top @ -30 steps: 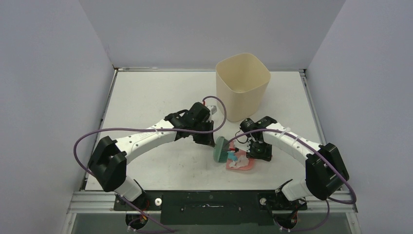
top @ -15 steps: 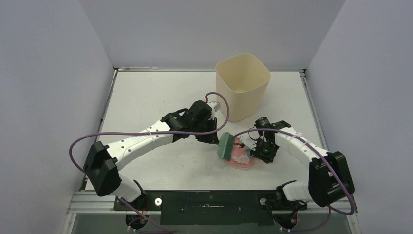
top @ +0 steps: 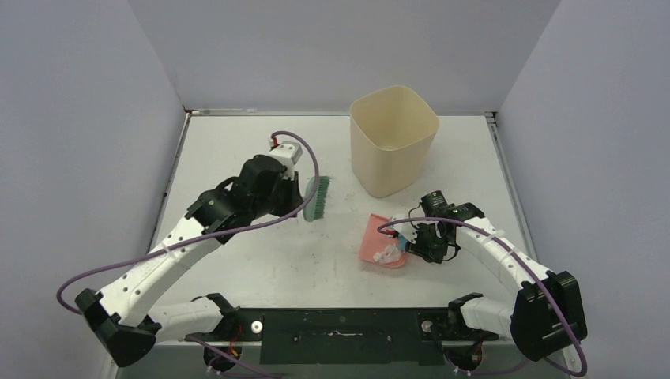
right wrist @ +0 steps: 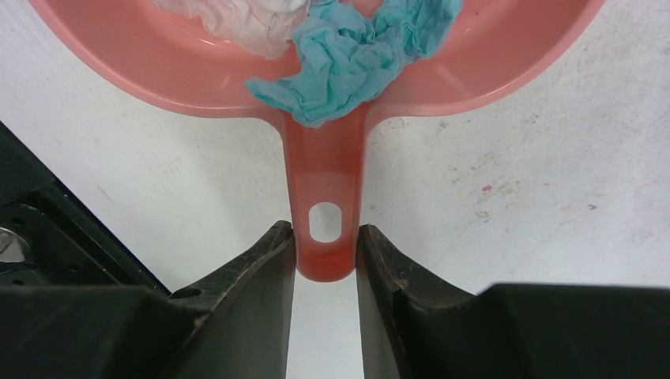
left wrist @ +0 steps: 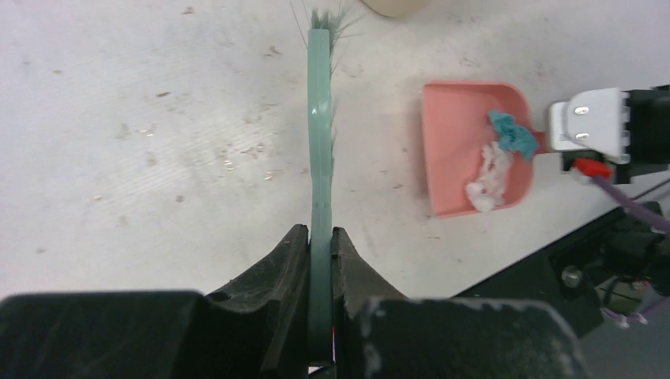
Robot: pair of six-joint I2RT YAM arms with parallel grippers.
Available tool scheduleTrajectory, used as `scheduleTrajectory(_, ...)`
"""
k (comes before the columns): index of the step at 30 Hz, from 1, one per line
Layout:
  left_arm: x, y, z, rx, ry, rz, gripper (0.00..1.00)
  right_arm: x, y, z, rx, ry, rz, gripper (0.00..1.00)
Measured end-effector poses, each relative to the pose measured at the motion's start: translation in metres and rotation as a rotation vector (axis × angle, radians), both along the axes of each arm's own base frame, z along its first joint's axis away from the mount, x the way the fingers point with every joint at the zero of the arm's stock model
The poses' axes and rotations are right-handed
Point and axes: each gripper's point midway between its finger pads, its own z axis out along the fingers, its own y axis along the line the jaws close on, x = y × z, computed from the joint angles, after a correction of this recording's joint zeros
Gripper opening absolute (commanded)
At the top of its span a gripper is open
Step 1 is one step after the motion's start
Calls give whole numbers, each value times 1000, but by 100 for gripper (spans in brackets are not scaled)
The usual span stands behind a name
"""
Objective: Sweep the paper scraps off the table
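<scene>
The pink dustpan lies right of the table's middle, with a teal scrap and a white scrap inside; they also show in the left wrist view, teal scrap and white scrap. My right gripper is shut on the dustpan's handle; it also shows in the top view. My left gripper is shut on the green hand brush and holds it left of the bin; gripper, brush in the top view.
A beige bin stands at the back of the white table, just behind the dustpan. The black front rail runs along the near edge.
My left gripper has swung the brush away from the dustpan, up and to the left. The dustpan has shifted slightly, and the right gripper stays on its handle.
</scene>
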Motion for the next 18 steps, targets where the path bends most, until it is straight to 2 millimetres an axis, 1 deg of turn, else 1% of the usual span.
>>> scheduleTrajectory(1, 1, 13, 1, 6, -29, 20, 0, -1, 0, 2, 4, -3, -8, 5)
scheduleTrajectory(3, 0, 37, -5, 28, -74, 60, 0, -1, 2, 9, 20, -12, -25, 5)
scheduleTrajectory(5, -1, 62, -21, 55, -108, 109, 0, 3, 6, 20, 45, -37, -40, 5)
scheduleTrajectory(8, -5, 87, -51, 83, -131, 167, 0, 12, 14, 41, 86, -81, -50, 5)
scheduleTrajectory(11, -10, 102, -76, 89, -148, 193, 0, 24, 23, 67, 132, -127, -52, 5)
scheduleTrajectory(13, -11, 111, -85, 91, -149, 214, 0, 31, 30, 87, 168, -158, -47, 5)
scheduleTrajectory(16, -2, 123, -82, 89, -167, 268, 0, 44, 40, 119, 218, -210, -39, 5)
scheduleTrajectory(18, 4, 128, -77, 80, -187, 296, 0, 57, 47, 144, 256, -257, -48, 5)
